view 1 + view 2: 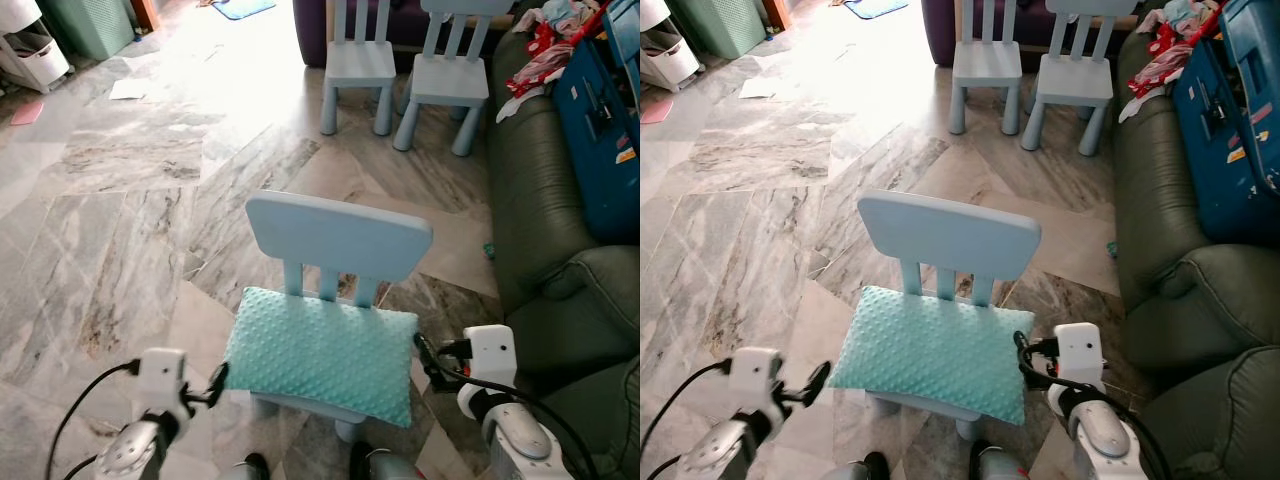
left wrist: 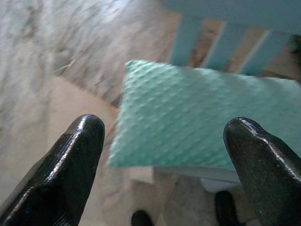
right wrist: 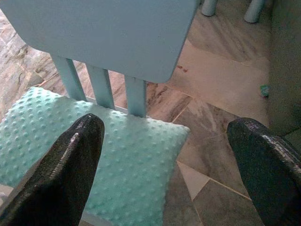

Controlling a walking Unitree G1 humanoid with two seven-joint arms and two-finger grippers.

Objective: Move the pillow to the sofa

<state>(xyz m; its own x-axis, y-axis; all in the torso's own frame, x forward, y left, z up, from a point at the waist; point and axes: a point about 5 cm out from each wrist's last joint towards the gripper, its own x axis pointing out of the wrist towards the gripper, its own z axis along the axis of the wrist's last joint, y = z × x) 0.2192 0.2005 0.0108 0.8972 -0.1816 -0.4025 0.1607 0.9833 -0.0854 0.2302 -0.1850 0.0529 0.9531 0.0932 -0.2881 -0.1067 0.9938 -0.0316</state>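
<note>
Flanking: left tool and right tool, both spread apart, bracket the mint dimpled fabric pillow.
Reason: two-sided lift off the pale blue plastic chair (likely).

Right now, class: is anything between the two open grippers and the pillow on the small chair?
Nothing visible. The left gripper and right gripper flank the mint pillow on the blue chair, with only open air between.

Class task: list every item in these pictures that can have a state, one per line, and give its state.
Mint dotted fabric pillow: lying flat on chair seat, ungrasped.
Pale blue plastic child's chair: upright, carrying the pillow.
Left end effector: open, beside pillow's left edge.
Right end effector: open, beside pillow's right edge.
</note>
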